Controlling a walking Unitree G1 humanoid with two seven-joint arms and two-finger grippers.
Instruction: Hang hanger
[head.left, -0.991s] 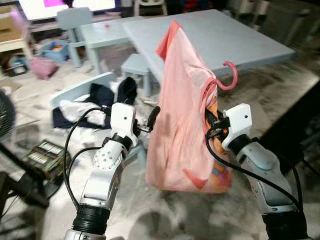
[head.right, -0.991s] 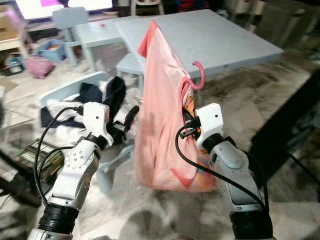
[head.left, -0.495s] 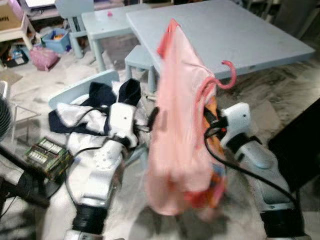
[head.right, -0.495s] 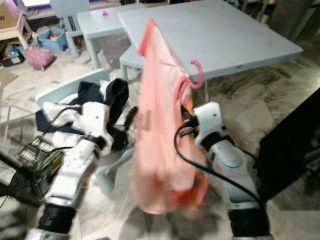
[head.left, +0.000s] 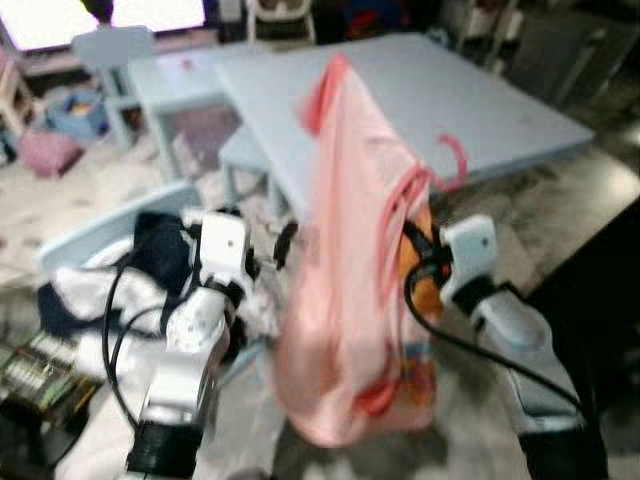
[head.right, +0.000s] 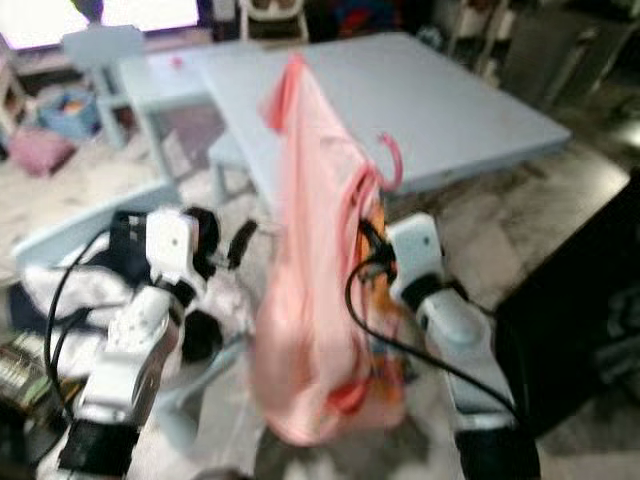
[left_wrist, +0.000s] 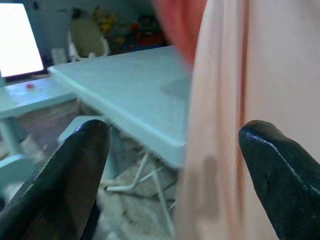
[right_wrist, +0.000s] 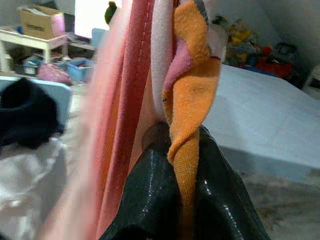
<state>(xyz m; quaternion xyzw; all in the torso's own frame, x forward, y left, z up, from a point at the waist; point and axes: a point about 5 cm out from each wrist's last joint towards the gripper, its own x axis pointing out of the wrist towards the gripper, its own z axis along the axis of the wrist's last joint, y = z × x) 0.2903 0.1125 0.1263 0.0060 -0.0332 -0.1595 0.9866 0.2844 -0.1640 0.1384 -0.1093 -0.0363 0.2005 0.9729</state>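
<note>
Pink garment hangs between both arms, blocking the middle; blue worktop stands close behind it.

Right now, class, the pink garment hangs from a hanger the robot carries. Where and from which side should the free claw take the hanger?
Grip the hanger at the neck just under its pink hook, coming from the robot's left. The hook stands bare at the pink garment's right side, while cloth drapes the rest. The right claw is shut on the cloth lower down. The left claw is open beside the garment.
</note>
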